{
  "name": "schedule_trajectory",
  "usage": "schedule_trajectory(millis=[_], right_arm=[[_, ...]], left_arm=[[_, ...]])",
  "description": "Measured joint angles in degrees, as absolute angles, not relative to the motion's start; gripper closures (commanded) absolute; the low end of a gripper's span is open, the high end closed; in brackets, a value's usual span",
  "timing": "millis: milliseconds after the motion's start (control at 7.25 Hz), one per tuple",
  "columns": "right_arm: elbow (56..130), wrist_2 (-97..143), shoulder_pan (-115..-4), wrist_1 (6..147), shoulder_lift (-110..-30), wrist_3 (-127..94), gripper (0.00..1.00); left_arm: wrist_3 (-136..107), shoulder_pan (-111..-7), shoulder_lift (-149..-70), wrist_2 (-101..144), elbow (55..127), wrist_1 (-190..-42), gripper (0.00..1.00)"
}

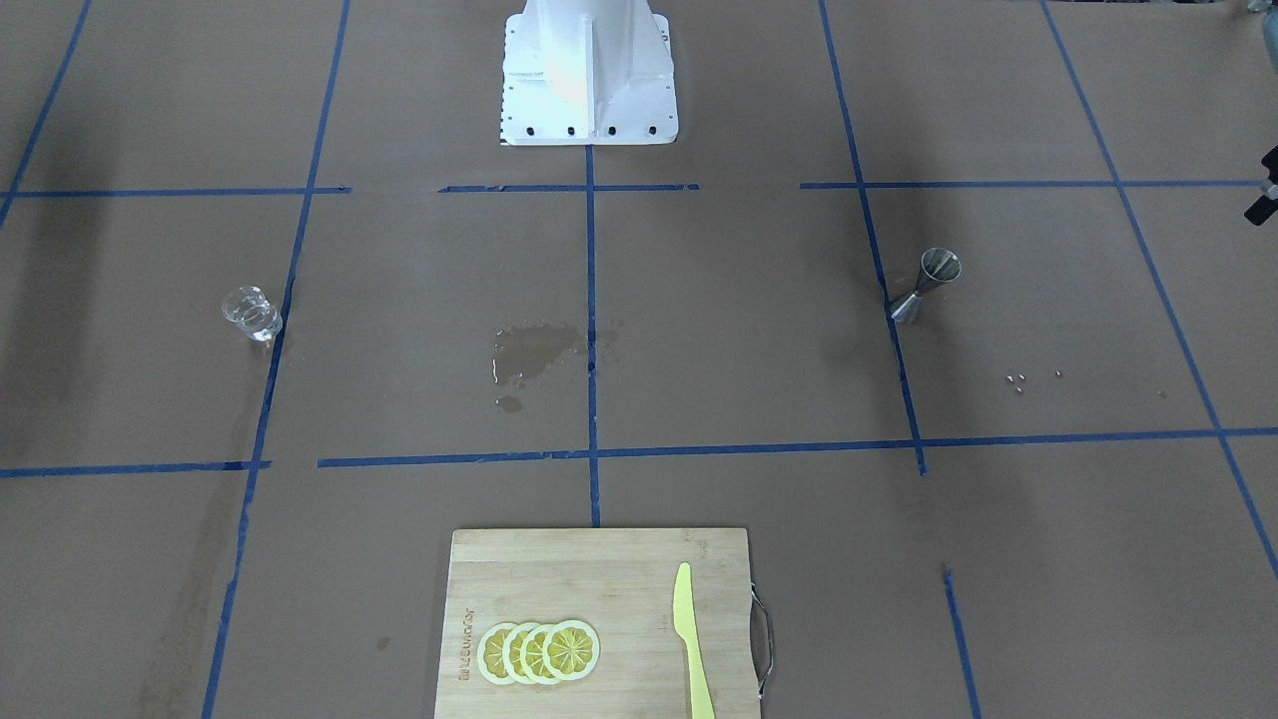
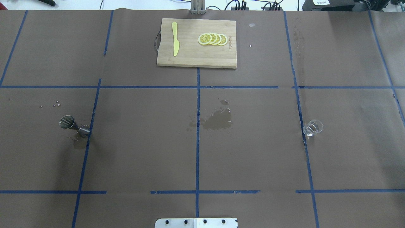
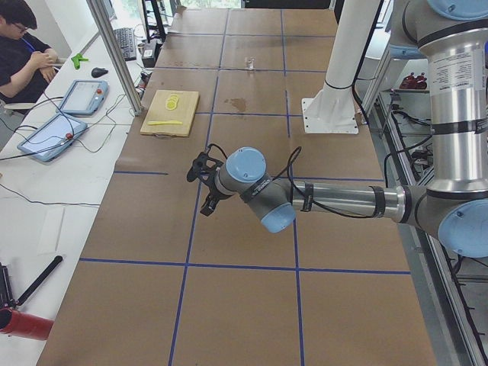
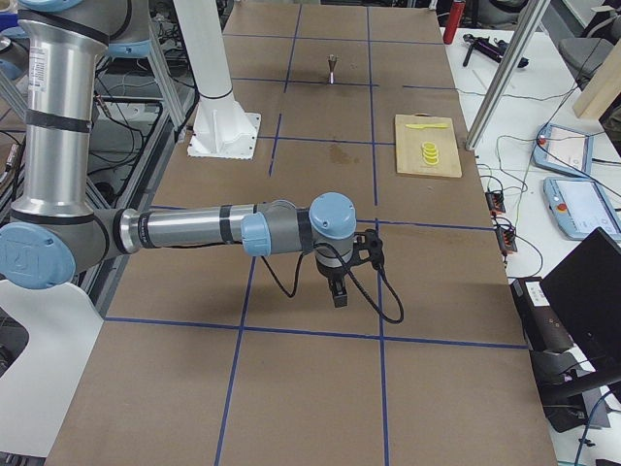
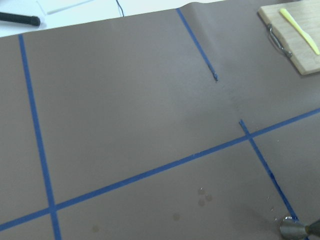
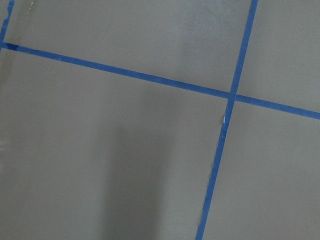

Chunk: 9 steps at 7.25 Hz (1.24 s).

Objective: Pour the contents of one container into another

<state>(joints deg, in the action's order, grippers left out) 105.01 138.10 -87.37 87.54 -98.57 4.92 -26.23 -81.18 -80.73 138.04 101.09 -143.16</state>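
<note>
A brown paper-covered desk [image 2: 142, 152] crossed by blue tape lines [image 2: 197, 142] filled the frames. In the left side view's upper left, a seated operator [image 3: 23, 46] faced a white side desk [image 3: 84, 168] carrying two tablets [image 3: 49, 136] and cables

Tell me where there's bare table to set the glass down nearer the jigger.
Bare paper runs between the jigger and the centre tape line, and again between the wet patch and the glass tumbler. The row nearest the robot's base shows nothing on it. Crowded only at the far edge: the cutting board.
</note>
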Motion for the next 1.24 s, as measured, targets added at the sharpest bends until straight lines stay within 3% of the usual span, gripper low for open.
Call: schedule_trajectory(millis=[414,1242], right_arm=[[104.95,138.08,-87.36,87.54,-98.68,4.92,0.0],[104.99,138.08,-87.36,87.54,-98.7,4.92,0.0]], left_arm=[[-41.81,-69.45,-80.27,123.91,101.99,-161.5,0.0],[-46.6,-46.6,-77.42,89.12,106.22,-169.96,0.0]])
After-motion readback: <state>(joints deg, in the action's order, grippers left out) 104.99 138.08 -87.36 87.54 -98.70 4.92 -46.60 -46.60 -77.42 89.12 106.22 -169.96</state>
